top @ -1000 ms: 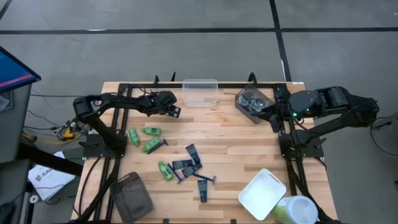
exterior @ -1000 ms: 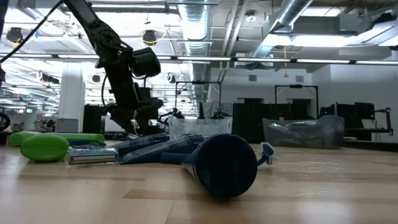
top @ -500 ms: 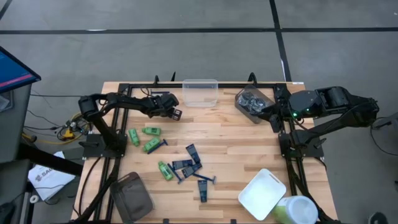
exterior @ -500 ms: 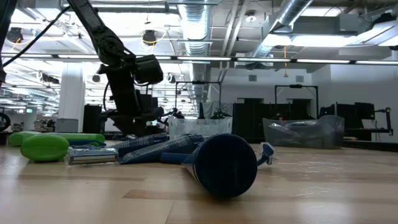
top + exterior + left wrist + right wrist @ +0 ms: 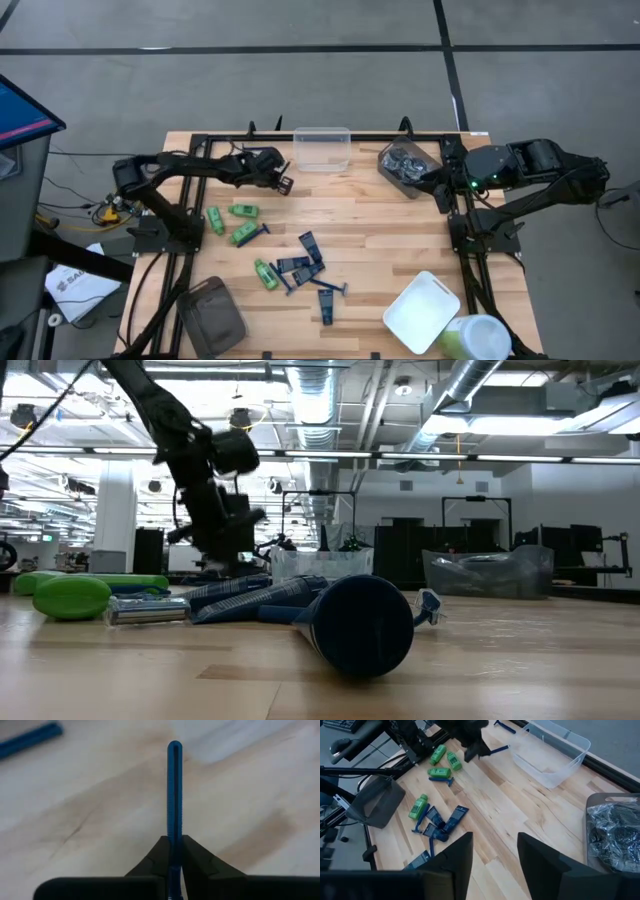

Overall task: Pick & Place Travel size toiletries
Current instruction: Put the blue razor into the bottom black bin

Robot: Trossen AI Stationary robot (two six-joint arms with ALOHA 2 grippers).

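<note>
My left gripper hangs over the far left of the table, just left of the clear tub. It is shut on a thin blue razor, which also shows in the right wrist view. Green mini bottles, navy tubes and more blue razors lie flat on the table's middle. My right gripper is open and empty at the far right, beside a grey tub of wrapped discs. My left gripper pinches one end of the razor's thin handle between its two fingers. The razor runs along the fingers and sticks out past their tips. It is lifted clear of the table, pointing toward the clear tub.
A white tub stands at the near right, with a white-lidded container beside it. A grey-brown tub sits at the near left. A black frame runs along the table's far edge and sides. Bare wood lies between the item pile and the far tubs.
My left gripper has stayed just left of the clear tub, closing on the razor and then rising a little.
</note>
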